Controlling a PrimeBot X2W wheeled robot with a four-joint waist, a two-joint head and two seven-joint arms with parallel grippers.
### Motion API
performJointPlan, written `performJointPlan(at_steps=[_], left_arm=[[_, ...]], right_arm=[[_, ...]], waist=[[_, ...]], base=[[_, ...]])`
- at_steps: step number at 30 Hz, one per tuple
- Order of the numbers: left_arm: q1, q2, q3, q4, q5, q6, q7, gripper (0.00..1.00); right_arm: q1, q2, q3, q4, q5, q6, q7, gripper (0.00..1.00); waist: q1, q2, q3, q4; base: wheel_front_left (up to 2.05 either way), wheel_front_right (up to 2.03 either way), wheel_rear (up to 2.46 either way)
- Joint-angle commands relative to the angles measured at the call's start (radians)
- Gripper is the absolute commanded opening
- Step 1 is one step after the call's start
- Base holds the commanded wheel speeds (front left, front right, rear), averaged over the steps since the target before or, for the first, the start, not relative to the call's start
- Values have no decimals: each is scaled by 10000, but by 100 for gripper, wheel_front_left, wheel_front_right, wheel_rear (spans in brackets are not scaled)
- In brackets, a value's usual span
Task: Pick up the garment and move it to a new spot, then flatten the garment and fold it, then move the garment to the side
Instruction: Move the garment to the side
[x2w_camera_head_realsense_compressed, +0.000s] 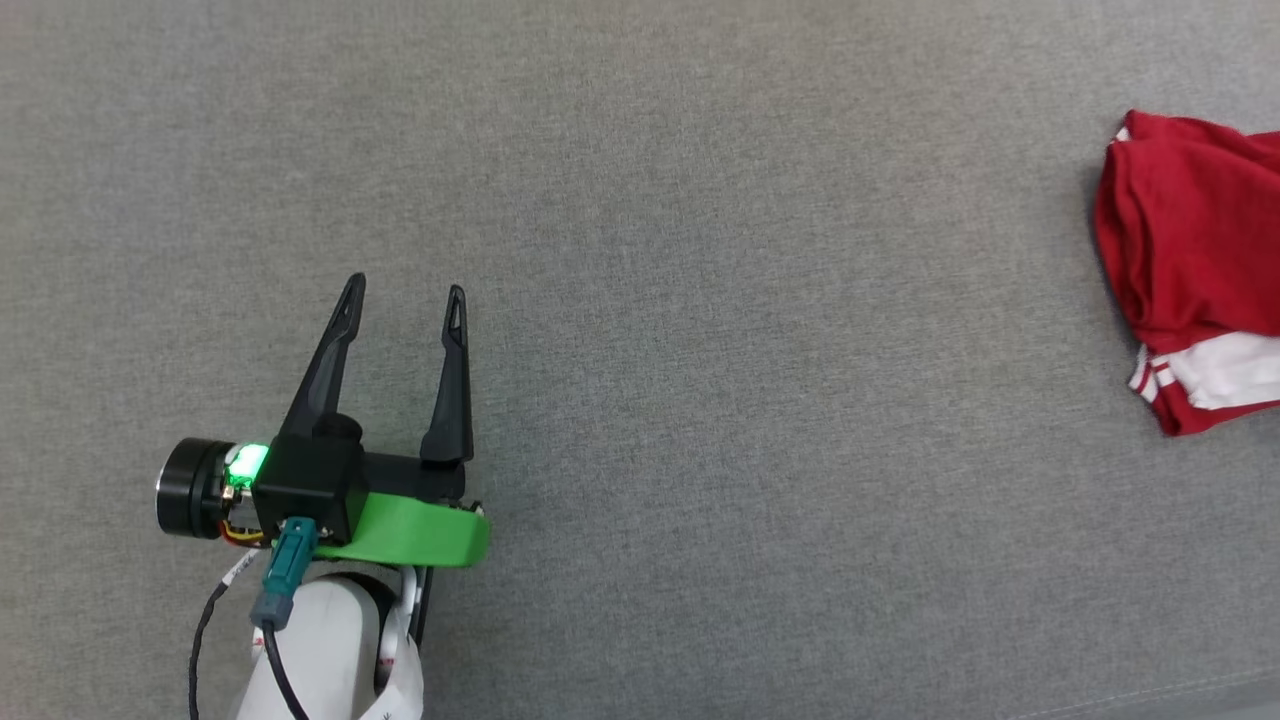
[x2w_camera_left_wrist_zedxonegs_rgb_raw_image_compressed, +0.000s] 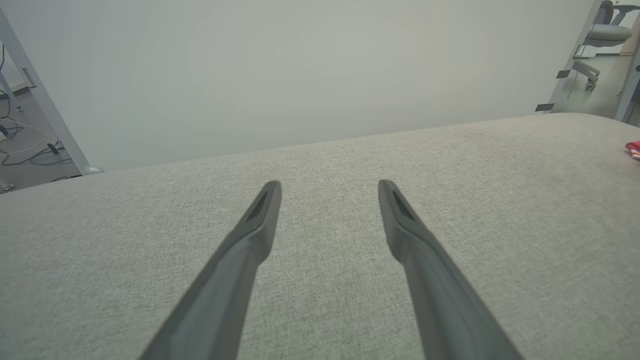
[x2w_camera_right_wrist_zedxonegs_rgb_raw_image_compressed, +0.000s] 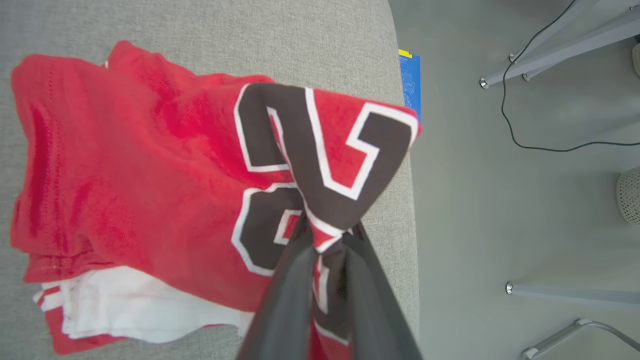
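where the right claw (x2w_camera_right_wrist_zedxonegs_rgb_raw_image_compressed: 327, 239) meets the garment (x2w_camera_right_wrist_zedxonegs_rgb_raw_image_compressed: 140, 175), we find its two dark fingers clamped together on a pinch of red cloth bearing the black, white-outlined numeral print. the fabric rises in a peak to the fingertips. the rest of the jersey lies bunched on the grey fabric surface (x2w_camera_right_wrist_zedxonegs_rgb_raw_image_compressed: 300, 30), to the left of that claw in its wrist view, with a white sleeve and striped trim at the lower left. to the right of that claw the surface ends, and a grey floor (x2w_camera_right_wrist_zedxonegs_rgb_raw_image_compressed: 500, 200) shows past its edge. a blue item (x2w_camera_right_wrist_zedxonegs_rgb_raw_image_compressed: 411, 80) that we cannot identify sits beside that edge.

we record the left claw (x2w_camera_head_realsense_compressed: 406, 287) with its fingers spread apart and nothing between them, over bare grey surface. from this claw the garment lies well apart, off to its right, partly cut off by the head view's edge.
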Motion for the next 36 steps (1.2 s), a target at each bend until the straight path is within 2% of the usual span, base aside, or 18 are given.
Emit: performJointPlan(at_steps=[1, 11, 18, 19, 20, 25, 29, 36], left_arm=[[-248, 80, -25, -112, 99, -50, -59, 100], [-624, 232, -34, -395, 93, -12, -59, 100], [-688, 258, -34, -363, 47, 61, -59, 100], [-683, 266, -26, -350, 39, 69, -59, 100], [-673, 278, -19, -333, 33, 79, -59, 100], [-595, 285, -14, -284, -7, 122, -59, 100], [-426, 243, -48, -187, -65, 146, -59, 100], [87, 111, 59, -44, -262, 273, -59, 100]], right_arm=[[-319, -36, -133, 290, -137, -9, -92, 0], [-1665, -243, -646, 2237, -904, -9, -763, 0], [-1987, 44, -645, 3375, -937, -9, -1487, 0], [-2011, 95, -620, 3489, -969, -9, -1592, 29], [-2038, 161, -586, 3596, -997, -9, -1752, 100], [-2112, 389, -501, 4084, -1138, -9, -2582, 100], [-2125, 408, -413, 4286, -1315, -9, -3654, 100], [-2266, 743, -483, 3980, -1837, -9, -6225, 100]], waist=[[-1, -1, 896, 66], [-1, -1, 1637, 205], [-1, -1, 1622, 261], [-1, -1, 1583, 261], [-1, -1, 1522, 261], [-1, -1, 1076, 279], [-1, -1, 561, 329], [-1, -1, -427, 499]], base=[[0, 0, 0], [0, 0, 0], [0, 0, 0], [0, 0, 0], [0, 0, 0], [0, 0, 0], [0, 0, 0], [0, 0, 0]])
